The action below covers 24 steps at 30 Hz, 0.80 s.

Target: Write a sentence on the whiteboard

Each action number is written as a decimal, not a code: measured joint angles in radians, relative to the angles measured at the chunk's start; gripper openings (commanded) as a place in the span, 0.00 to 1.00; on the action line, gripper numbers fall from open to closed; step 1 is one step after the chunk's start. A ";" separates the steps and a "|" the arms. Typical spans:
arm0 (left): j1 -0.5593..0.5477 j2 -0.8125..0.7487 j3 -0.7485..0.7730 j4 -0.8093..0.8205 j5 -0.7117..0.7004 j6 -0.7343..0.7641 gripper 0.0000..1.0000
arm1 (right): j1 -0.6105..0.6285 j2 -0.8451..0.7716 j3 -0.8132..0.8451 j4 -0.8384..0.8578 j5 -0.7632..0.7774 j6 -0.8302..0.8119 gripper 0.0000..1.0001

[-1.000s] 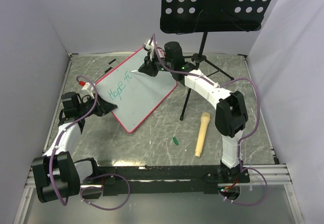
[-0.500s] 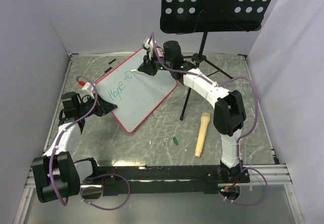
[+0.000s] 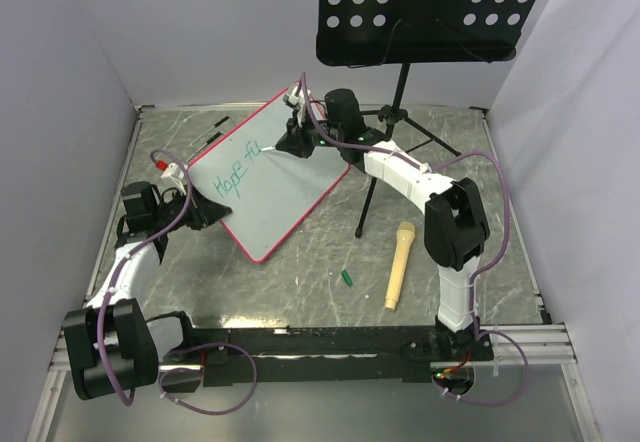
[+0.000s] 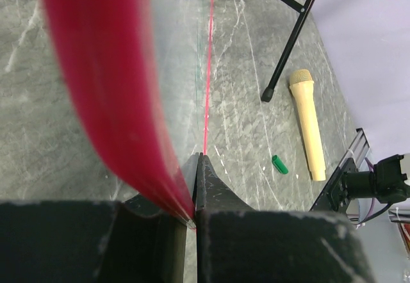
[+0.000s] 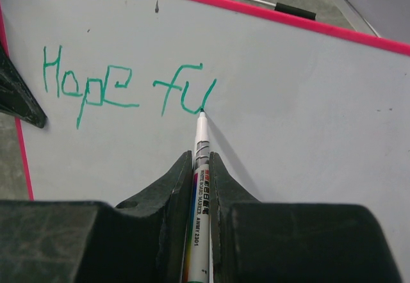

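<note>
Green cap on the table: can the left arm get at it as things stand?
Probably not yet. The cap lies in the open, but the left jaws are shut on the whiteboard edge; they would have to let go first.

Top external: fixed, high above the near edge of the table [image 3: 290,297], looks down over all of it. Left wrist: very close, sights edge-on along the whiteboard [image 4: 109,84] frame toward the microphone [image 4: 307,126]. Right wrist: close, faces the whiteboard's written face. All views share the whiteboard.
</note>
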 measured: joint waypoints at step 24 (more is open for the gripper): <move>0.000 0.001 0.000 0.003 0.002 0.016 0.01 | -0.024 -0.037 -0.052 0.022 -0.008 0.023 0.00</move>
